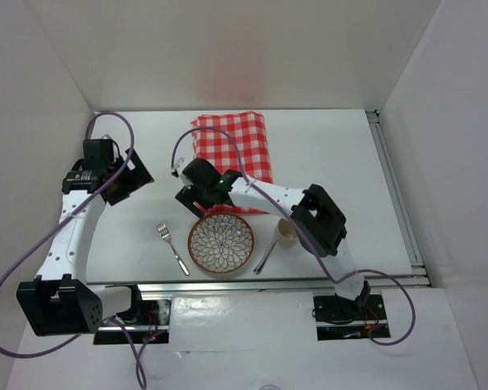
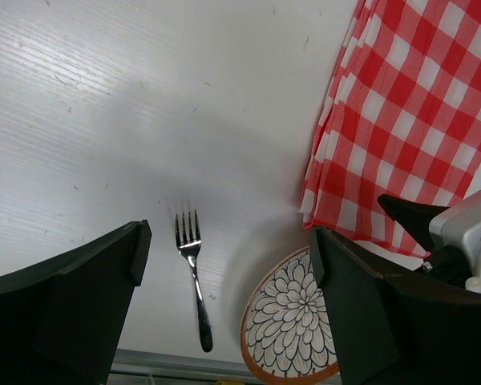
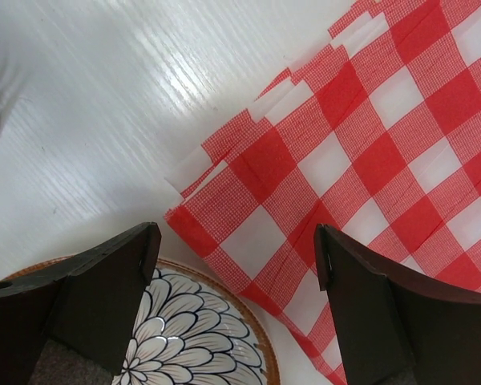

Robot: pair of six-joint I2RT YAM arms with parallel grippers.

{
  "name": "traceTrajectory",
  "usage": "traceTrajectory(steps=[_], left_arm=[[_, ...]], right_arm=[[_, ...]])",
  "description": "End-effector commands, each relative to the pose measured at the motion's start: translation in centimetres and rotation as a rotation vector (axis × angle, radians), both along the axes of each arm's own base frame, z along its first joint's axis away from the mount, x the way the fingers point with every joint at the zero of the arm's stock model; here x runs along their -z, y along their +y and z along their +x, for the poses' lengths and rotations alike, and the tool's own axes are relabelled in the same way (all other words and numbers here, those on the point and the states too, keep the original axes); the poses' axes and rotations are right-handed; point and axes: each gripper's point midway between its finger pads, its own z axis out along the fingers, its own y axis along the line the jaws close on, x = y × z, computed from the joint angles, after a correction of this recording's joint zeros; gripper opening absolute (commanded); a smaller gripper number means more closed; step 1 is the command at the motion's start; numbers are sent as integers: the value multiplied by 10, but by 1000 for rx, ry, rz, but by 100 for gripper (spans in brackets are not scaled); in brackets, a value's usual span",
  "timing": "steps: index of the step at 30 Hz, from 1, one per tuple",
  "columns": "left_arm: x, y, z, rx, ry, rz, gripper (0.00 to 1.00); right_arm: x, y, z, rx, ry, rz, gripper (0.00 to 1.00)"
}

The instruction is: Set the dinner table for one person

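The white dinner table (image 1: 333,162) holds a flower-patterned plate (image 1: 220,243) near the front edge. A fork (image 1: 172,248) lies left of the plate, a metal utensil (image 1: 266,256) lies right of it, and a pale cup (image 1: 286,232) stands beside that. A folded red-and-white checked cloth (image 1: 232,154) lies behind the plate. My right gripper (image 3: 236,241) is open and empty above the cloth's near corner (image 3: 369,144) and the plate's far rim (image 3: 192,337). My left gripper (image 2: 228,241) is open and empty, high above bare table, behind and left of the fork (image 2: 194,281).
A silver rail (image 1: 309,283) runs along the table's near edge and another along the right side (image 1: 394,187). White walls enclose the back and sides. Purple cables loop from both arms. The right arm's wrist (image 2: 465,233) shows in the left wrist view.
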Motion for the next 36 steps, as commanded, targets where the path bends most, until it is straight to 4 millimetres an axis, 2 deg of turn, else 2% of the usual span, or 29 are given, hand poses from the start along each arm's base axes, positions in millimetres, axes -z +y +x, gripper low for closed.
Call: traceTrajectory(steps=[1, 2, 4, 11, 12, 16, 17, 20, 24, 28, 29, 31, 32, 35, 36], left_arm=[[-5, -1, 1, 15, -27, -4, 100], [-5, -1, 1, 15, -27, -4, 100], [-5, -1, 1, 15, -27, -4, 100], [2, -3, -2, 22, -10, -14, 100], [2, -3, -2, 22, -10, -14, 100], [2, -3, -2, 22, -10, -14, 100], [2, -3, -2, 22, -10, -14, 100], [2, -3, -2, 29, -10, -8, 100], [2, -3, -2, 29, -10, -8, 100], [-1, -3, 0, 29, -19, -7, 100], [-1, -3, 0, 29, -19, -7, 100], [-1, -4, 0, 35, -20, -14, 100], [2, -4, 1, 35, -9, -15, 100], [0, -6, 2, 41, -19, -21, 100], [0, -6, 2, 41, -19, -21, 100]], right_arm=[[-5, 15, 4, -21, -25, 22, 90], [-9, 17, 6, -21, -32, 31, 90], [0, 19, 7, -21, -23, 19, 90], [10, 21, 10, -15, -22, 5, 90], [5, 22, 13, -8, -35, 9, 90], [20, 18, 15, 14, -47, -37, 90], [17, 19, 17, 22, -59, -34, 90], [14, 20, 22, 43, -78, -23, 83], [19, 20, 21, 49, -69, -26, 72], [9, 24, 22, 43, -74, -3, 57], [0, 27, 23, 50, -81, 20, 54], [0, 28, 22, 44, -76, 24, 50], [-9, 30, 23, 44, -86, 39, 39], [-12, 30, 24, 45, -86, 39, 17], [-12, 30, 23, 53, -80, 46, 2]])
